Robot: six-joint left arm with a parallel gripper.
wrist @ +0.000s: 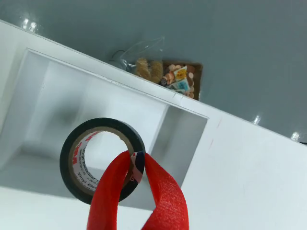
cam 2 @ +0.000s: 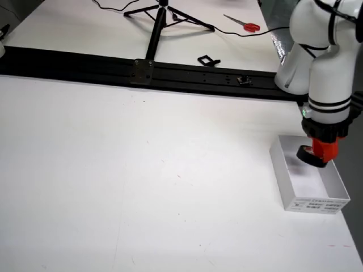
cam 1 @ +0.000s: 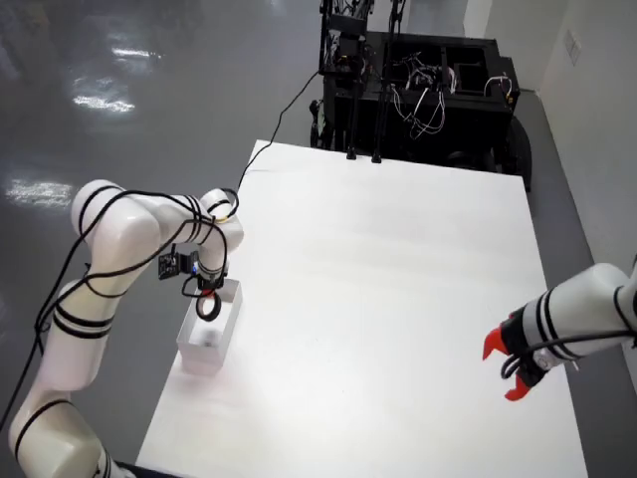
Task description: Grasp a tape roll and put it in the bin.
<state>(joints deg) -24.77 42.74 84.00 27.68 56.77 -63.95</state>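
white table [cam 1: 398,279] carries a white bin [cam 2: 309,184] near its edge, by the working arm [cam 1: 129,234]. gripper [wrist: 136,165] with red fingers [wrist: 112,191] hangs over the bin's open top, pinched on the wall of a black tape roll [wrist: 76,148], one finger through the core. roll held above bin, not resting inside.
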